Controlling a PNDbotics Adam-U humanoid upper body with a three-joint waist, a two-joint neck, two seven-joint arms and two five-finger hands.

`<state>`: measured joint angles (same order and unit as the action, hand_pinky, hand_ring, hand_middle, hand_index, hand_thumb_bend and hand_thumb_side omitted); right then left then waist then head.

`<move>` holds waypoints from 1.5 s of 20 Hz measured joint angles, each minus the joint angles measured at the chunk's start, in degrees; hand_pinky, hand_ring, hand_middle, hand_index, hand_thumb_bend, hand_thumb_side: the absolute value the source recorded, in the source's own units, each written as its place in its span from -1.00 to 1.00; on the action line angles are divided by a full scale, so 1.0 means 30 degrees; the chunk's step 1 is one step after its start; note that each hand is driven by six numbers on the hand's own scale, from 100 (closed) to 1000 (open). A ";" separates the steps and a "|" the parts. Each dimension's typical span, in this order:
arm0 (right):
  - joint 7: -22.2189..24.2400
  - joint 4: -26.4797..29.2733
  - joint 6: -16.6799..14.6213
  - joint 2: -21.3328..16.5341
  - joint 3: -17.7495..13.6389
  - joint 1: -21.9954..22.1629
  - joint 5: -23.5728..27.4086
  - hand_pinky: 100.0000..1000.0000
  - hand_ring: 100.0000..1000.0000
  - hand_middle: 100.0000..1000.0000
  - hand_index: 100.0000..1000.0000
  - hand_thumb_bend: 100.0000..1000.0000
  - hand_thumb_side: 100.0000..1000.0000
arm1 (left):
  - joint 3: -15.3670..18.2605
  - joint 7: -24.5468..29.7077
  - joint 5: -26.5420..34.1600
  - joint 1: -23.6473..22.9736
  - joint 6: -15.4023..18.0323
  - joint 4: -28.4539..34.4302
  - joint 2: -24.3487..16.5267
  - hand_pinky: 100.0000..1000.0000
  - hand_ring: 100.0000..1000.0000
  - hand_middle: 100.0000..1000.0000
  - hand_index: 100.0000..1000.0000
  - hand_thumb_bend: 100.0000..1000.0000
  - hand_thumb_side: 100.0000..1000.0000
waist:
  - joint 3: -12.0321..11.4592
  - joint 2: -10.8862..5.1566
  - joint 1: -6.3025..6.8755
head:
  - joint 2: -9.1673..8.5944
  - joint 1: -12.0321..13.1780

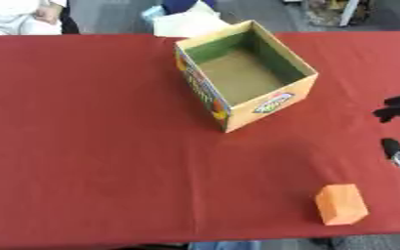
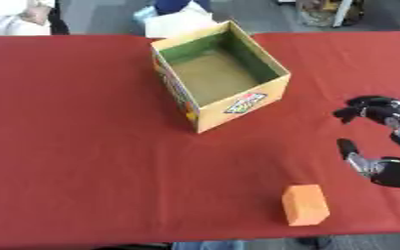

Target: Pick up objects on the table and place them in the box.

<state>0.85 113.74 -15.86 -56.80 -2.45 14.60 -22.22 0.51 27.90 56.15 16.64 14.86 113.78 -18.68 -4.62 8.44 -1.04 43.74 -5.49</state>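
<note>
An orange block [image 2: 305,204] lies near the front edge of the red table [image 1: 84,122], right of centre. The open cardboard box [image 1: 244,73], yellow outside with a printed label, stands at the back middle, and nothing shows inside it. My right hand [image 2: 383,141] hovers at the right edge, a little above and to the right of the block, its fingers and thumb spread apart and holding nothing. The left hand shows in neither view.
A white bag or paper [image 1: 186,22] sits just behind the box, off the table's far edge. A person in white [image 1: 11,17] sits at the far left corner.
</note>
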 measured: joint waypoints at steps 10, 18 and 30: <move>0.1623 0.0001 -0.0450 0.0006 0.0141 0.0012 0.0265 0.58 0.80 0.29 0.75 -0.66 -0.06 | -0.0001 0.0020 -0.0264 -0.0019 -0.0166 0.0000 -0.0002 0.23 0.84 1.00 0.72 -1.00 0.25 | 0.0062 -0.0109 -0.0180 | 0.0000 0.0001; 0.2969 0.0001 -0.0192 0.0281 0.0487 -0.0006 -0.0606 0.65 0.82 0.38 0.80 -0.50 -0.16 | -0.0004 0.0000 -0.0428 -0.0055 -0.0331 0.0000 -0.0018 0.23 0.84 1.00 0.71 -1.00 0.25 | 0.0048 -0.0134 -0.0328 | 0.0000 0.0053; 0.4921 0.0001 -0.0578 0.0854 0.1075 -0.0171 -0.0797 0.67 0.83 0.39 0.82 -0.56 -0.15 | -0.0005 0.0043 -0.0675 -0.0161 -0.0400 0.0000 -0.0055 0.22 0.85 1.00 0.69 -1.00 0.25 | 0.0014 -0.0217 -0.0386 | 0.0000 0.0049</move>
<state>15.61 113.74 -17.59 -54.23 0.78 14.09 -24.61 0.50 28.03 54.13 16.15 13.66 113.78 -18.84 -4.58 7.78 -2.19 43.74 -5.35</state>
